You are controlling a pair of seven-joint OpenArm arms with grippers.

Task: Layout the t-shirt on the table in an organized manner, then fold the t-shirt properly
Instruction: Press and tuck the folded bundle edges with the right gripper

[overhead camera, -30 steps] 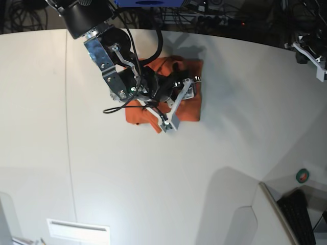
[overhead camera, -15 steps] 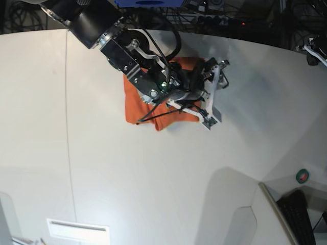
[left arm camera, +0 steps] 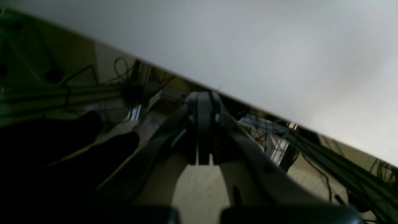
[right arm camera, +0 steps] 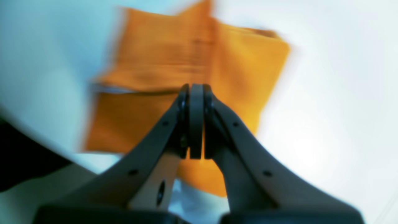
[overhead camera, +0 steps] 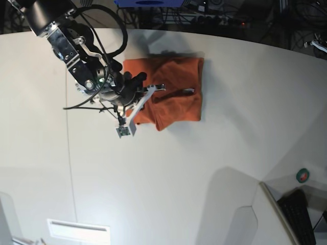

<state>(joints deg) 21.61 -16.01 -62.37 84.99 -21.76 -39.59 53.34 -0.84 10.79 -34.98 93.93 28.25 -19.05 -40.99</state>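
1. The orange t-shirt [overhead camera: 171, 89] lay on the white table [overhead camera: 168, 178], up near the 12 o'clock side in the base view. It was folded into a small, nearly square bundle.

2. The bundle looked neat but not perfect. One flap stuck out lower at about 7 o'clock, so that edge was a bit uneven.

3. The right gripper [overhead camera: 134, 109] sat at the shirt's 9 o'clock side, partly over its left edge. I could not tell from the base view whether it touched the cloth.

4. In the right wrist view, the right gripper [right arm camera: 196, 124] had its two jaws pressed together. No cloth showed between them, so it held nothing. The shirt [right arm camera: 186, 77] lay flat beyond the tips, blurry.

5. I think the claw was empty because the shirt was meant to rest by itself on the table.

6. The left gripper [left arm camera: 203, 130] was far from the shirt. Its jaws were pressed together too, with nothing in them. Its camera saw only the table edge [left arm camera: 248, 102] and dark wires [left arm camera: 326, 161] beyond it.

7. I think that arm was parked out at the side so it would not bump the bundle.

8. The folding seemed almost done. Maybe only the uneven flap was left to tidy.
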